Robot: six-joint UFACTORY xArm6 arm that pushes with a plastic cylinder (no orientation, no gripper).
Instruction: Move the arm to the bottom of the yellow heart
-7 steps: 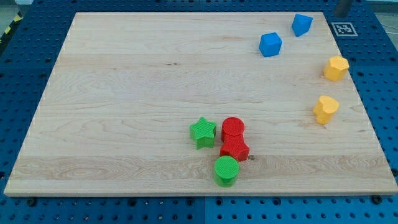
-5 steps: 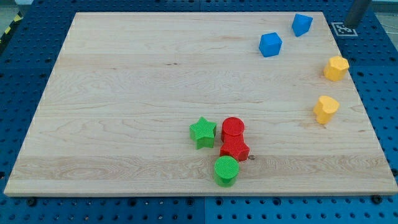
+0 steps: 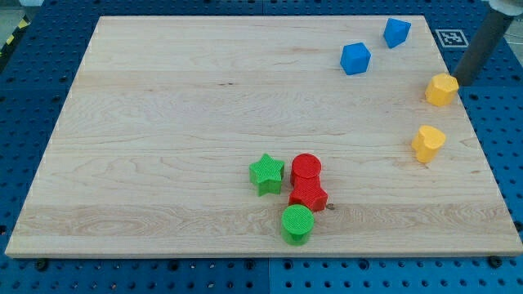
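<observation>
Resting just right of the upper yellow block (image 3: 441,89): my tip (image 3: 461,82).

The wooden board (image 3: 163,122) carries eight blocks. Taking the red cylinder (image 3: 306,168) as landmark: a red block (image 3: 308,196) touches its lower side, a green cylinder (image 3: 297,224) sits below that, a green star (image 3: 266,173) just left. Far up-right lie two blue blocks (image 3: 355,58) (image 3: 397,32), a yellow heart (image 3: 428,143) and another yellow block (image 3: 441,88).

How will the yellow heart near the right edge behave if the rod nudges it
The yellow heart looks like a small rigid block sitting flat, so it should slide, not roll. Its lobed outline may make it turn under an off-centre push. My tip is up and to the right of it.
</observation>
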